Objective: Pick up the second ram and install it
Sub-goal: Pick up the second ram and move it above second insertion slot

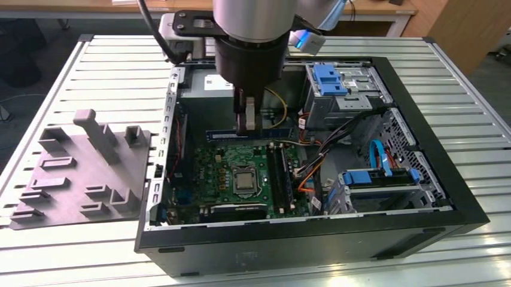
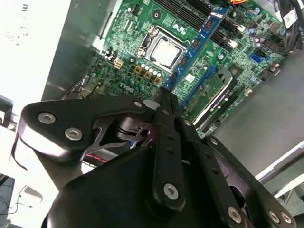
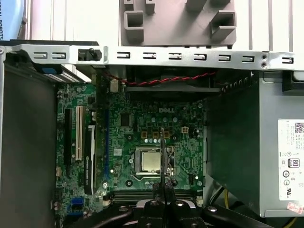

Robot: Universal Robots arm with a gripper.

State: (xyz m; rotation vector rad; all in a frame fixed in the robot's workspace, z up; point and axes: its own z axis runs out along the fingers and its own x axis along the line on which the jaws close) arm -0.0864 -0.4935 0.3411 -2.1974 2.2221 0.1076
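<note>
Exterior view: I've got the black gripper [image 1: 246, 127] clamped on the long blue circuit-board ram stick [image 1: 225, 135] above the green motherboard [image 1: 215, 168].

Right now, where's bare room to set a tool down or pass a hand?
Free: table slats between the grey fixture and the far edge, and the strip on the exterior view's right of the case. Crowded: inside the case, where the end effector holds the second ram over the motherboard, cables alongside.
</note>
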